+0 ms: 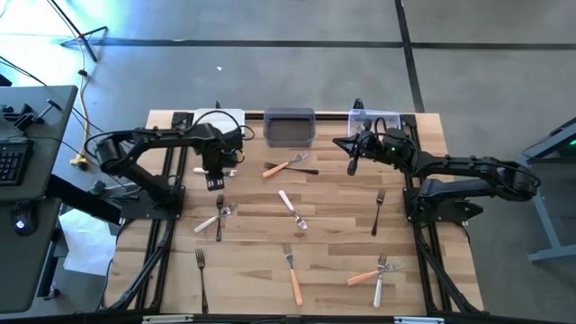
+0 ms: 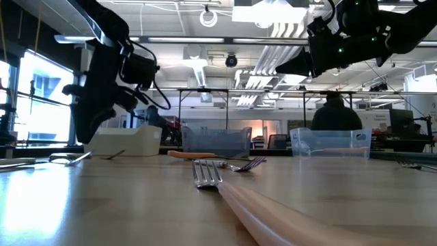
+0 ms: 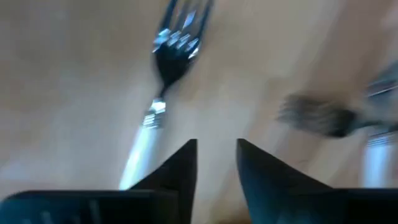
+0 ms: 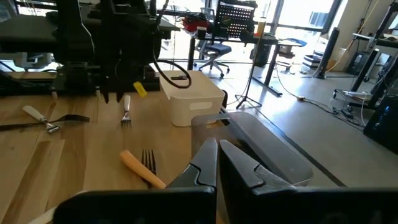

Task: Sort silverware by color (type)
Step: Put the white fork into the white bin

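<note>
Several slim forks lie flat on the wooden table (image 1: 333, 225). A white-handled fork (image 1: 230, 171) lies just beside my left gripper (image 1: 216, 183). In the left wrist view this fork (image 3: 149, 124) passes next to one finger, not between them. My left gripper (image 3: 216, 162) is a little open and empty above the table, in front of the white bin (image 1: 221, 121). My right gripper (image 1: 352, 166) is shut and empty (image 4: 217, 163), high above the table in front of the clear bin (image 1: 373, 121). An orange-handled fork (image 1: 281, 167) and a dark fork (image 1: 303, 169) lie crossed between the arms.
A grey bin (image 1: 289, 127) stands at the far edge between the white and clear bins. More forks lie nearer: a white one (image 1: 292, 209), a white and dark pair (image 1: 216, 219), dark ones (image 1: 200, 270) (image 1: 379, 211), an orange one (image 1: 292, 274), an orange and white pair (image 1: 378, 270).
</note>
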`<state>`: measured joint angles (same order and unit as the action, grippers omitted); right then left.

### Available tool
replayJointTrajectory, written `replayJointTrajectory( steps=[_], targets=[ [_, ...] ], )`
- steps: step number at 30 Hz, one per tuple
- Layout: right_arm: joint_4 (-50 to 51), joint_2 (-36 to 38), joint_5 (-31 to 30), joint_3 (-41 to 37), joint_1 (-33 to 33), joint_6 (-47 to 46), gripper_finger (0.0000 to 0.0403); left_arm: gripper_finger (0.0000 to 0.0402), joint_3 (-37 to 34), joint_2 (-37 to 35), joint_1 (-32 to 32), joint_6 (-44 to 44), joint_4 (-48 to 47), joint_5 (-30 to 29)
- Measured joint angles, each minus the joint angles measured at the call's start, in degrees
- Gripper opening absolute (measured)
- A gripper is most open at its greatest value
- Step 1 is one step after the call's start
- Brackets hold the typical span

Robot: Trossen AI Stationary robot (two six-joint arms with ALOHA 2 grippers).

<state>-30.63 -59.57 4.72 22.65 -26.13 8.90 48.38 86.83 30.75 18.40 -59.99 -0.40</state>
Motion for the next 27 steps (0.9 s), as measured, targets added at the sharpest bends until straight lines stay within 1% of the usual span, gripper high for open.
replayJointTrajectory(
  steps=[2,4,8,14,18,22,27],
  targets=[
    [0.0,0.0,0.0,0.0,0.0,0.1,0.0,0.0144,0.0,1.2,0.0,2.5,0.8,-2.8],
    [0.0,0.0,0.0,0.0,0.0,0.1,0.0,0.016,0.0,1.9,0.1,3.8,2.5,-3.1],
    [0.1,0.0,0.0,0.0,0.0,0.1,0.0,0.0171,0.0,2.6,0.8,5.4,5.3,-3.1],
    [0.1,0.0,0.0,0.0,0.0,0.1,0.0,0.0163,0.0,2.7,3.1,5.7,5.9,-1.5],
    [0.1,0.0,0.0,0.0,0.0,0.2,0.0,0.0148,0.0,2.7,4.3,5.8,6.1,1.1],
    [0.1,0.0,0.0,0.0,0.0,0.2,0.0,0.0135,0.0,2.7,5.1,7.1,7.7,1.1],
    [0.1,0.0,0.0,0.0,0.0,0.2,0.0,0.0132,0.0,2.7,5.4,7.9,9.0,1.0]
  ],
)
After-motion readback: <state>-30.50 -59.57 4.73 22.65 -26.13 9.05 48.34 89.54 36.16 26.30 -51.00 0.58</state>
